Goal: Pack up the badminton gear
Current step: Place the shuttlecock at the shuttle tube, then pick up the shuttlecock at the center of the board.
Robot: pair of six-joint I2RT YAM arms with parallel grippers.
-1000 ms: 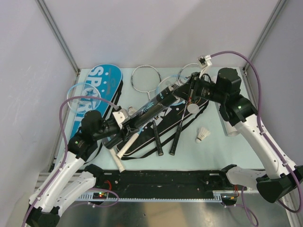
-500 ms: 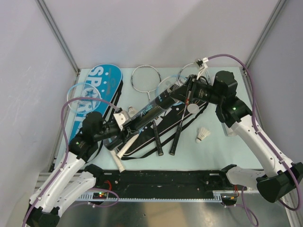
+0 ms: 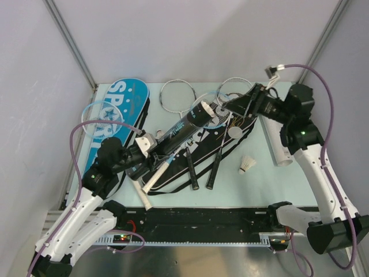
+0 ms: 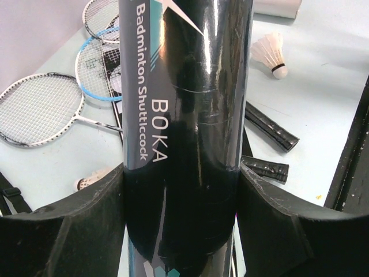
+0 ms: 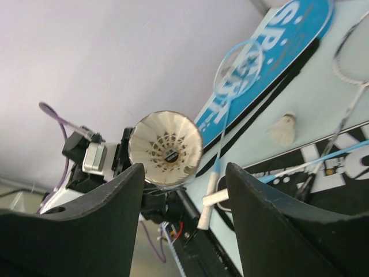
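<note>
Right gripper [image 3: 230, 106] has backed off toward the upper right of the overhead frame, clear of the tube mouth, its jaws spread and empty. One shuttlecock [image 5: 165, 149] sits in that mouth, feathers outward. My left gripper [image 4: 181, 193] is clamped round the black tube [image 4: 184, 104] near its lower end and holds it slanted over the racket bag [image 3: 202, 158] at centre frame. I judge the tube light and stiff but glossy, so likely to slip. Feathers crush easily, so I'd take the loose shuttlecock [image 3: 247, 164] by its cork.
</note>
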